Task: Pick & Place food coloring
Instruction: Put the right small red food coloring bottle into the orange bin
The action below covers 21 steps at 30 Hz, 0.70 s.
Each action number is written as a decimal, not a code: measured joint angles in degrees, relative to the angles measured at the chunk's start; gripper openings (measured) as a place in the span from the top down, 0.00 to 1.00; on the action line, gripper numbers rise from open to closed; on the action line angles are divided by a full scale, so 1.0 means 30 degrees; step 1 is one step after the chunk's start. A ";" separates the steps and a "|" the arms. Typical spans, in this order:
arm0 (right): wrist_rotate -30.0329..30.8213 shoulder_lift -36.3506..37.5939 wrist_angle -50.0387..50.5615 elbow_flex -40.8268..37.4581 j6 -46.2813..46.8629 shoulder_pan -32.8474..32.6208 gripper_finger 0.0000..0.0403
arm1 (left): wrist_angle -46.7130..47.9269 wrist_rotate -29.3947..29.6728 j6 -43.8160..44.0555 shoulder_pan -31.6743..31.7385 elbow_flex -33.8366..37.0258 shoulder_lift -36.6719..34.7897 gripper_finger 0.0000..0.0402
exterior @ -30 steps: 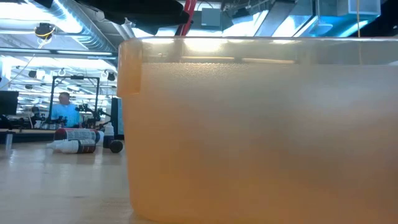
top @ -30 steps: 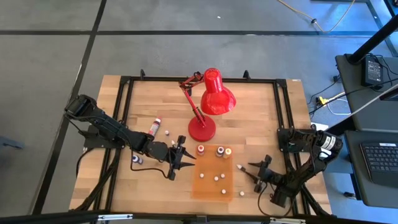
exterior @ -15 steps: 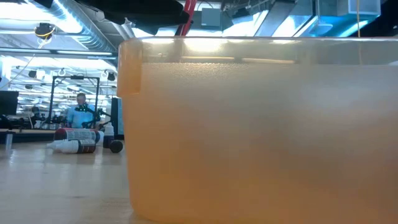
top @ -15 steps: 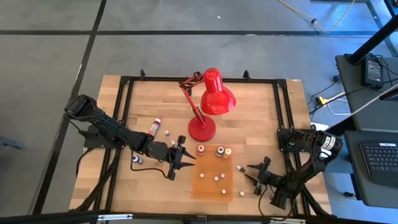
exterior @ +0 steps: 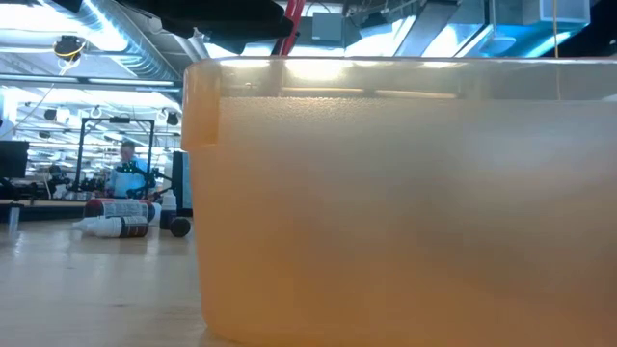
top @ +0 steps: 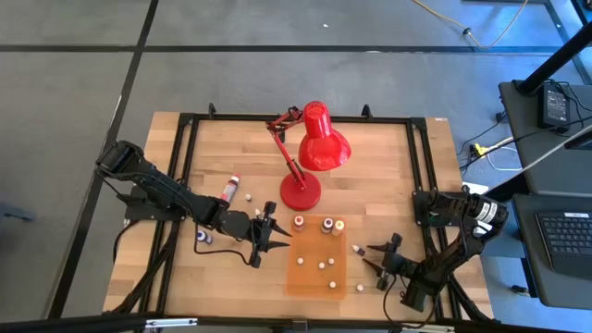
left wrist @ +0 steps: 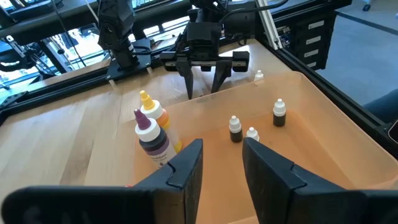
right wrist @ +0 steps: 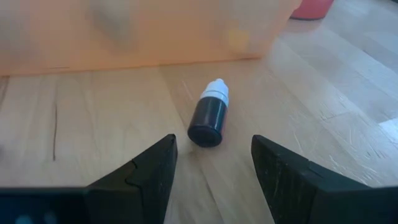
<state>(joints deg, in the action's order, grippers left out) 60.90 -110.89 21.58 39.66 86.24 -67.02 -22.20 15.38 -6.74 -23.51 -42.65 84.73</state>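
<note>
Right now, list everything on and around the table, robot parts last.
Desk lamp: one, red, far middle of the table.
Tray: one, translucent orange, near middle.
Dropper bottles in the tray: four small with white caps, plus larger ones along its far edge.
Dark dropper bottle: one, lying on the wood right of the tray.
Larger bottle: one, lying left of the lamp base.
Person: one, blue top, far background.
Left claw: open, at the tray's left edge.
Right claw: open, facing the dark bottle.
</note>
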 joint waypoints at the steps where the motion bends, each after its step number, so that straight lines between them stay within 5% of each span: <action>1: 0.0000 0.0000 0.0006 0.0000 0.0000 0.0000 0.46 | 0.0000 0.0005 0.0000 0.0000 0.0005 0.0000 0.72; 21: 0.0128 0.0000 -0.0573 -0.0002 -0.0747 0.0914 0.46 | -0.0007 0.0000 0.0000 -0.0002 -0.0001 0.0000 0.73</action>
<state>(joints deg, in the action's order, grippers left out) 61.29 -110.89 19.87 39.65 84.00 -64.28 -22.22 15.38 -6.74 -23.51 -42.65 84.73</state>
